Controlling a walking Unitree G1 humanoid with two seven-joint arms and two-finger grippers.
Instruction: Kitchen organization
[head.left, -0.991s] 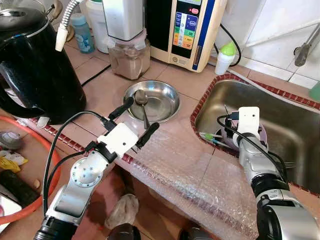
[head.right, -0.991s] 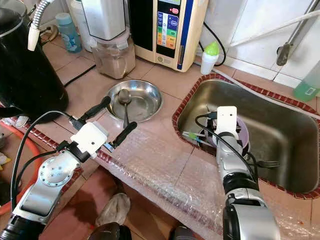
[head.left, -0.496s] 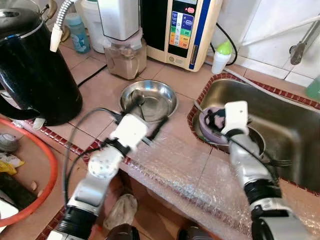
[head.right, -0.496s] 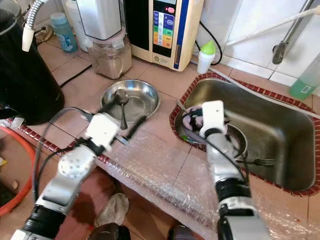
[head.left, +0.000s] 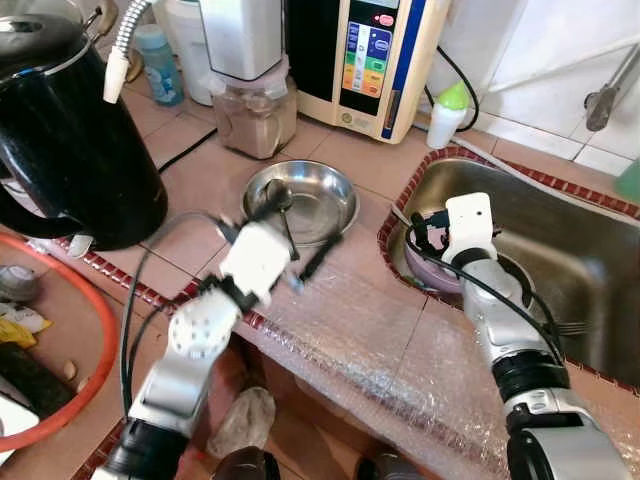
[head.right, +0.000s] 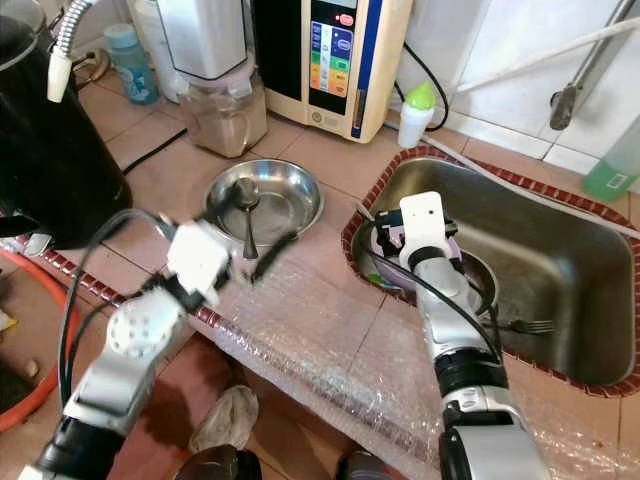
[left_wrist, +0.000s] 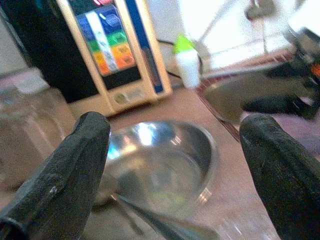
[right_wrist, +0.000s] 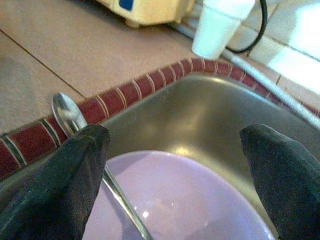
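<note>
A steel bowl (head.left: 318, 200) with a spoon (head.left: 283, 203) in it sits on the tiled counter. My left gripper (head.left: 303, 220) hovers open at the bowl's near rim; in the left wrist view the steel bowl (left_wrist: 165, 165) lies between the two spread fingers (left_wrist: 65, 175). In the sink's (head.left: 560, 250) near-left corner lies a purple bowl (right_wrist: 190, 205) with a second spoon (right_wrist: 70, 116) leaning out over the red-tiled rim. My right gripper (head.left: 423, 232) hangs open just above this purple bowl (head.left: 432, 275), holding nothing.
A black kettle (head.left: 70, 130) stands at the left. A blender jar (head.left: 255, 110), a water machine (head.left: 375, 55) and a green-capped bottle (head.left: 447, 115) line the back. Bubble wrap (head.left: 380, 340) covers the counter's front edge. A fork (head.left: 570, 327) lies in the sink.
My left gripper has moved forward and right, up to the steel bowl's rim. The right gripper has shifted from mid-sink to the near-left corner, and the purple bowl lies nearer that corner too.
</note>
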